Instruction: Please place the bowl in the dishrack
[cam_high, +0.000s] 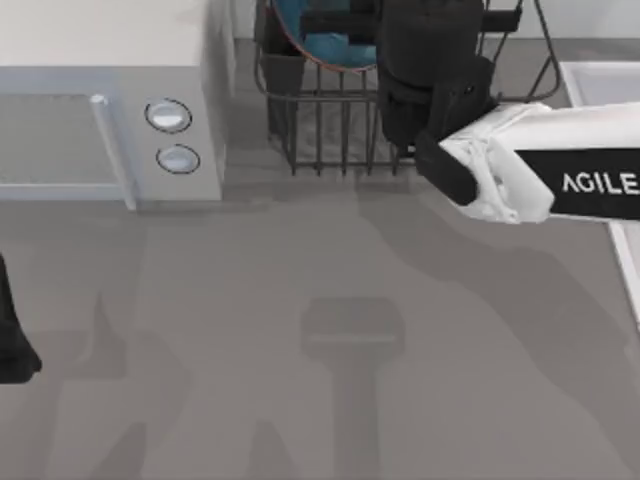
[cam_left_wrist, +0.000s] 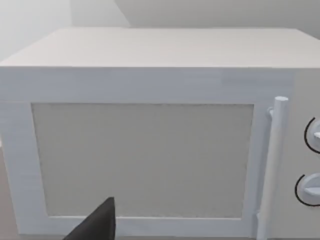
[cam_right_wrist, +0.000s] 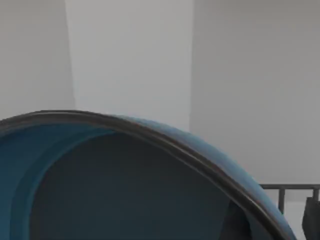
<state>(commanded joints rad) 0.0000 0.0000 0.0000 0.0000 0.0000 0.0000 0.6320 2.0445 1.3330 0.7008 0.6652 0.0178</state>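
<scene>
1. Bowl (cam_high: 335, 45), blue-teal inside, sat over the dishrack (cam_high: 330, 140) at the table's far edge, right of the microwave (cam_high: 110, 120).
2. Right gripper (cam_high: 345, 20) reached over the rack at the bowl; finger opening and grasp could not be judged.
3. Left arm (cam_high: 12, 335) was parked at the left edge.

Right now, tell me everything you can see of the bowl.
The bowl is round, blue-teal inside, with a thin reddish-brown rim. It sits over the dishrack at the top view's far edge, partly cut off by the frame and partly hidden behind the right arm's dark wrist. The right wrist view shows its smooth, glossy-looking inside and rim up close. Whether it rests on the wires cannot be told.
</scene>
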